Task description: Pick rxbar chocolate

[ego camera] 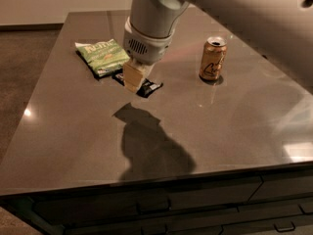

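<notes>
Fingers of my gripper [133, 85] look pinched across the middle of the rxbar chocolate [152, 87], just beside the green bag [102, 57]. Its long way runs from the bag toward the can [212, 58]

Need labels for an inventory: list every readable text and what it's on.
Green bag: white brand lettering, too blurred to read.
Can: dark script logo, unreadable.
Bar: white print, too small to read.
Pincer, down at the bar: no text.
</notes>
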Available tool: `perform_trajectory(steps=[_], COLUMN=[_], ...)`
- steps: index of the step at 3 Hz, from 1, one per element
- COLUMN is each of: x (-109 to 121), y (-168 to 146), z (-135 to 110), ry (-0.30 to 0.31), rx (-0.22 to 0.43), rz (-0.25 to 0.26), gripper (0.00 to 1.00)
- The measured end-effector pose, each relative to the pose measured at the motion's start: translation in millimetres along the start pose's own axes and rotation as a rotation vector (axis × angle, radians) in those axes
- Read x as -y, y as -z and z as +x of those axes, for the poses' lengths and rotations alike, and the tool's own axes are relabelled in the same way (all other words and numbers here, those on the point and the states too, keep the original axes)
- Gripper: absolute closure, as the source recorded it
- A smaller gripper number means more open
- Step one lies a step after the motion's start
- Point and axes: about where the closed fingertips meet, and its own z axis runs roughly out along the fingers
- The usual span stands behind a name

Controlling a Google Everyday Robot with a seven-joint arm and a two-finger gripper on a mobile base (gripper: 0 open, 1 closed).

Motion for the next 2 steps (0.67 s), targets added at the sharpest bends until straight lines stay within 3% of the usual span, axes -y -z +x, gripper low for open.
perform_trajectory(steps=[1,2], x=[4.2,4.2], y=[36.1,36.1], z=[-10.7,-10.7], ry=[0.057,0.057], rx=[0.061,0.061], rz=[-0.004,-0.004], gripper=[1.0,1.0])
